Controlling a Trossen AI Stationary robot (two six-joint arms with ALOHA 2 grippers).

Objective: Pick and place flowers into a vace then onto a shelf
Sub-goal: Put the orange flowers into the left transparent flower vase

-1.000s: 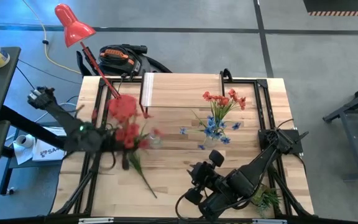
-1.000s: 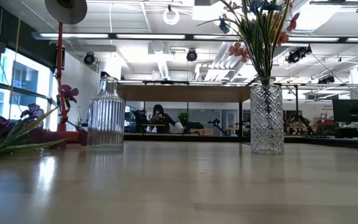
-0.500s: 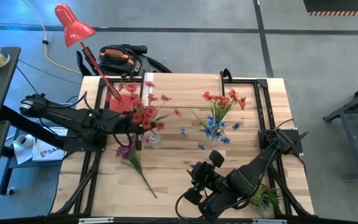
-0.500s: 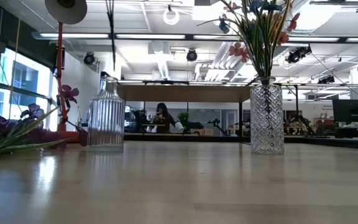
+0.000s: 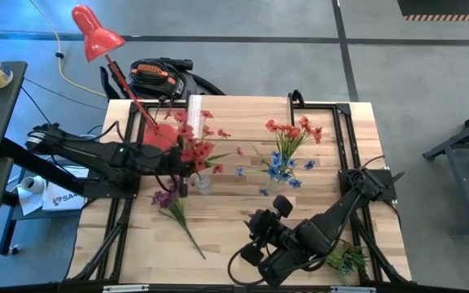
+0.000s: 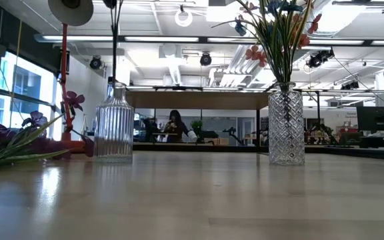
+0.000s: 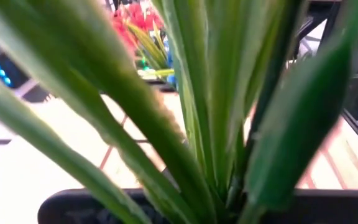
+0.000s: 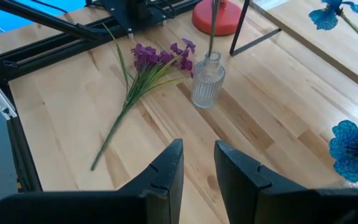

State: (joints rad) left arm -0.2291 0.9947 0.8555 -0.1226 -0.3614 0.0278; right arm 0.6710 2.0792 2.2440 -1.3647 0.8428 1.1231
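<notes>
I have the left gripper clenched on a spray of red flowers, holding it upright directly over the small ribbed glass vase that stands left of centre on the table; I keep the stems vertical because the vase neck is narrow and they have to drop straight in. From table height a thin dark stem hangs right above the mouth of the ribbed vase, and from the right wrist camera the stem looks to have just reached the neck, though I cannot tell whether the tips are inside yet. The left wrist camera shows little but green leaves pressed close to the lens, which fits a firm grip low on the bunch. A purple spray lies flat on the table just near of the vase, waiting its turn. To the right, the cut-glass vase is already filled with red and blue flowers. The shelf runs along the far side of the table. My right gripper waits at the near edge, its fingers a little apart and holding nothing, parked there to stay out of the way.
</notes>
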